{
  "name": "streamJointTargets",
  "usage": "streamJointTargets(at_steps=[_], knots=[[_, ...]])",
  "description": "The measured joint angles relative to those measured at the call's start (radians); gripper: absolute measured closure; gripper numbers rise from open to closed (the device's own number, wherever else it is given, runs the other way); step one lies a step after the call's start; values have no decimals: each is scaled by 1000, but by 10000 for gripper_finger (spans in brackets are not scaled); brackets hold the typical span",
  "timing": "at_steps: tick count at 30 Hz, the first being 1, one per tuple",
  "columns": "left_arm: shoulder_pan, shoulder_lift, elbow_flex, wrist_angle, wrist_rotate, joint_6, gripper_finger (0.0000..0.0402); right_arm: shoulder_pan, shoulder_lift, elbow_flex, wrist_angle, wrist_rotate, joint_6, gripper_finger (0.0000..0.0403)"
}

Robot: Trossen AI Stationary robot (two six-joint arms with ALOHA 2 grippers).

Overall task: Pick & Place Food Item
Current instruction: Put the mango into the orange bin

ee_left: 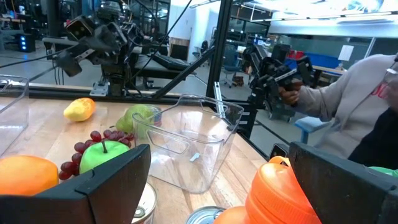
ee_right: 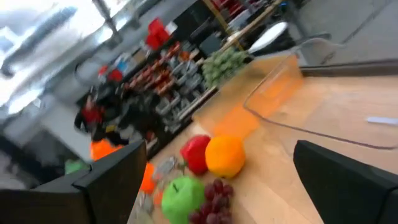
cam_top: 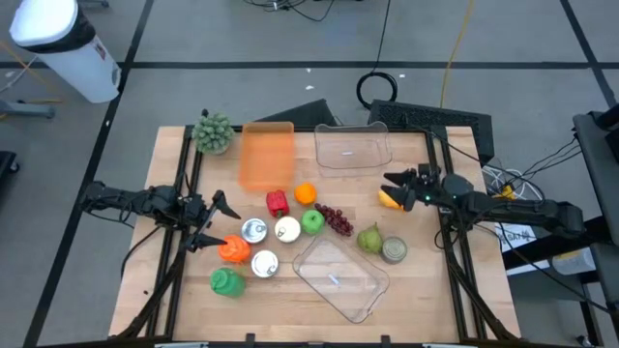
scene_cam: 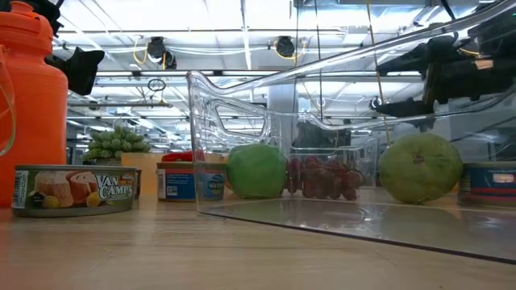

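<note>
Closest to the low camera lies a flat tuna tin with a printed label (scene_cam: 76, 190) on the wooden desk (cam_top: 426, 290), beside a tall orange plastic bottle (scene_cam: 31, 97).

Seen from above, the left tool (cam_top: 215, 224) hovers at the desk's nine o'clock edge with its fingers spread wide and nothing between them, just beside that orange bottle. At seven o'clock lies a green plastic bottle (cam_top: 227, 281), with a round silver can (cam_top: 264, 263) beside it. At eleven o'clock stands a small green leafy plant (cam_top: 213, 132), and next to it an orange translucent rectangular tray (cam_top: 266, 155).

Near the centre sit a second silver can (cam_top: 254, 229), a red bell pepper (cam_top: 278, 203), a white round item (cam_top: 287, 229), an orange fruit (cam_top: 306, 193), a green apple (cam_top: 312, 221) and a bunch of dark red grapes (cam_top: 336, 220). A clear plastic tray (cam_top: 352, 146) lies at twelve o'clock; a clear plastic tub (cam_top: 339, 276) lies at five o'clock.

Farther right, a green pear (cam_top: 369, 239) rests beside another tin (cam_top: 394, 250). The right tool (cam_top: 398, 188) hangs at three o'clock, fingers apart and gripping nothing, directly over a yellow-orange mango (cam_top: 389, 199) that rests on the desk.

A person's grey sleeve (ee_left: 354, 99) shows beyond the desk in the left wrist view.
</note>
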Motion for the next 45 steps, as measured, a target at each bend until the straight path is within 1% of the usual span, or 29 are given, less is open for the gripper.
streamJointTargets(at_steps=[2,4,6,8,11,12,14,16,18,22,29,33,45], knots=[[0,0,0,0,0,0,5,0,6,47,-58,-21,-62,14],[0,0,0,0,0,0,5,1,26,112,-242,-39,-120,14],[0,0,0,0,0,0,5,1,53,232,-402,-39,-172,14],[0,0,0,0,1,0,5,2,94,355,-593,-8,-217,14],[0,0,0,0,1,0,5,16,187,475,-901,69,-234,14],[0,0,0,0,1,0,5,20,215,504,-964,91,-235,14],[0,0,0,0,1,0,5,27,268,549,-1031,121,-240,14],[-1,0,0,-1,1,0,5,27,323,549,-1079,133,-248,14],[-1,0,0,0,1,0,5,26,383,537,-1097,140,-249,14],[-1,0,0,0,1,0,5,26,477,524,-1066,143,-246,14],[0,0,0,0,1,0,5,26,601,485,-963,140,-212,14],[0,0,0,0,1,0,5,26,642,472,-919,140,-212,14],[0,0,0,0,1,0,5,26,688,470,-917,142,-191,14]])
